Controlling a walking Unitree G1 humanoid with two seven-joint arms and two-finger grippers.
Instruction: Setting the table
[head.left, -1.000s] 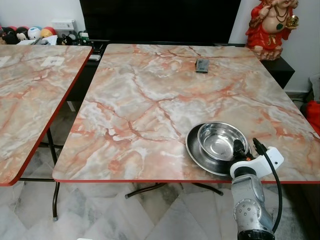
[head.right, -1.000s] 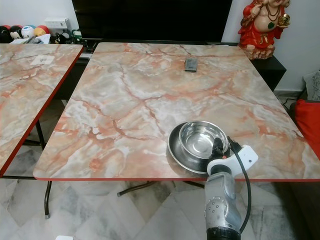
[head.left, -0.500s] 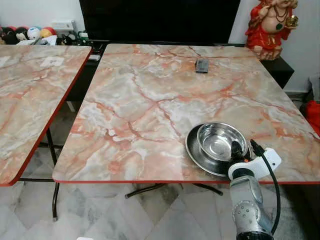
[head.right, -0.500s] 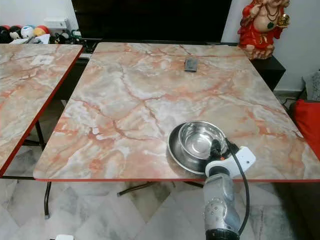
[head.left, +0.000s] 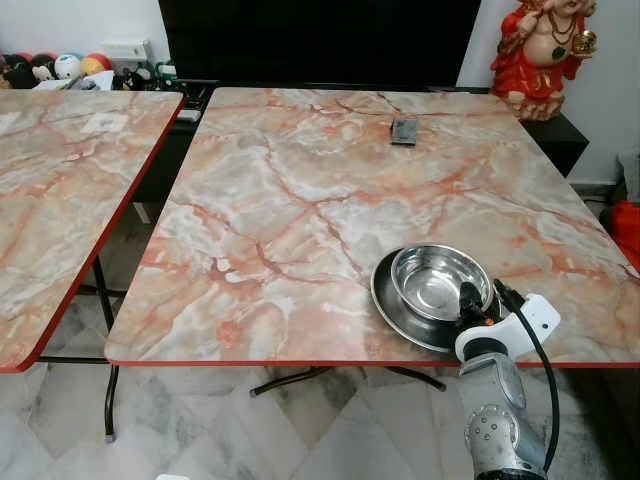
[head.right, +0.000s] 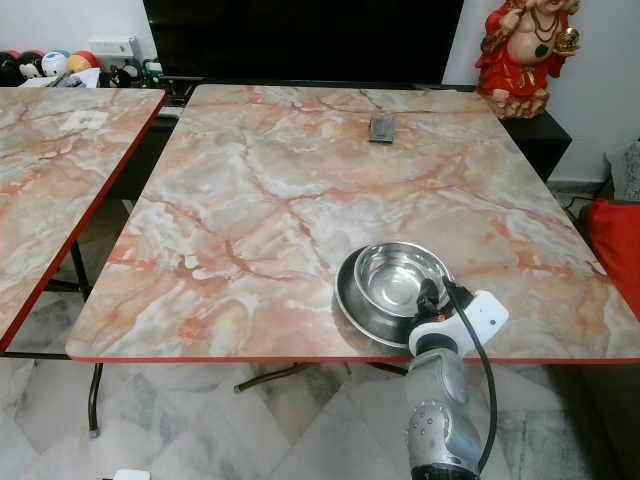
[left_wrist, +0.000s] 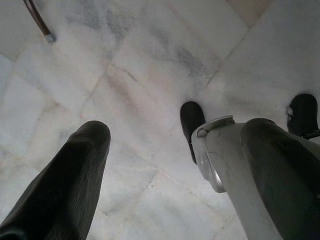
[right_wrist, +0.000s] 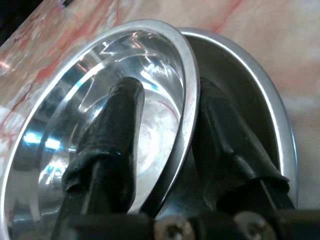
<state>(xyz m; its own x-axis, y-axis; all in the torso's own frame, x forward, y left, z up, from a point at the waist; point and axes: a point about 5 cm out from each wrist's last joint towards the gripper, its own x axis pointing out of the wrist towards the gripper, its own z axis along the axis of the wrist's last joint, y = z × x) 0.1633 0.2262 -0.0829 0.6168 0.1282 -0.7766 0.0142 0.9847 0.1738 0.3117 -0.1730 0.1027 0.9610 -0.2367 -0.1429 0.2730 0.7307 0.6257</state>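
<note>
On the marble table (head.left: 300, 200), near its front edge, a steel plate (head.left: 392, 305) carries a steel bowl (head.left: 432, 280). Right gripper (right_wrist: 165, 150) straddles the bowl's rim, one finger inside, one outside, clamped on it. Left gripper (left_wrist: 165, 165) hangs spread above the floor (left_wrist: 150, 60).

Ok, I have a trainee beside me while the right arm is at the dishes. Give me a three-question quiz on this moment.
1. True or false: the steel bowl sits inside the steel plate.
2. How do the right gripper fingers stand at the bowl's rim? A) both inside B) one inside, one outside C) both outside
3. Fill in: the left gripper hangs over the ____.

Key
1. True; the plate lies near the table front edge.
2. B; the rim runs between the fingers.
3. Floor, marble tiles.
</note>
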